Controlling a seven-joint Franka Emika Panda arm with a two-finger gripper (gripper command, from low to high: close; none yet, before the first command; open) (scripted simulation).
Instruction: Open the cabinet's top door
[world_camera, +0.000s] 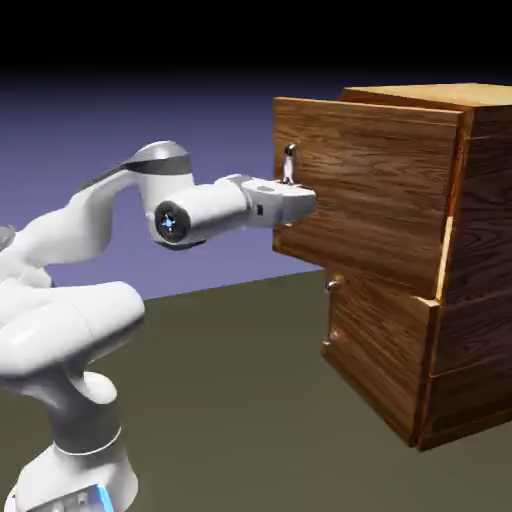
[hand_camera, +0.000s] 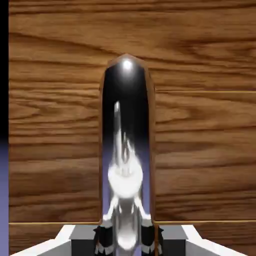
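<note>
The Franka gripper (world_camera: 298, 205) has its jaws clamped on the shiny silver bar handle (hand_camera: 126, 150) of the top door (world_camera: 365, 190). That wood-grain door stands partly open on the upper part of the brown cabinet (world_camera: 490, 200), at the exterior view's right.

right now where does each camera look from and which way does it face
Exterior view: stands off beside the robot, looking across at the brown wood-grain cabinet with its upper door ajar; the white arm shows from base to two-finger gripper.
Hand view: sits on the hand, looking along the gripper at the upper door's wood face and its shiny silver bar handle; only the finger tips show, at the bottom edge, one on each side of the handle.
Shared: the upper door, its handle and the gripper's fingers.
</note>
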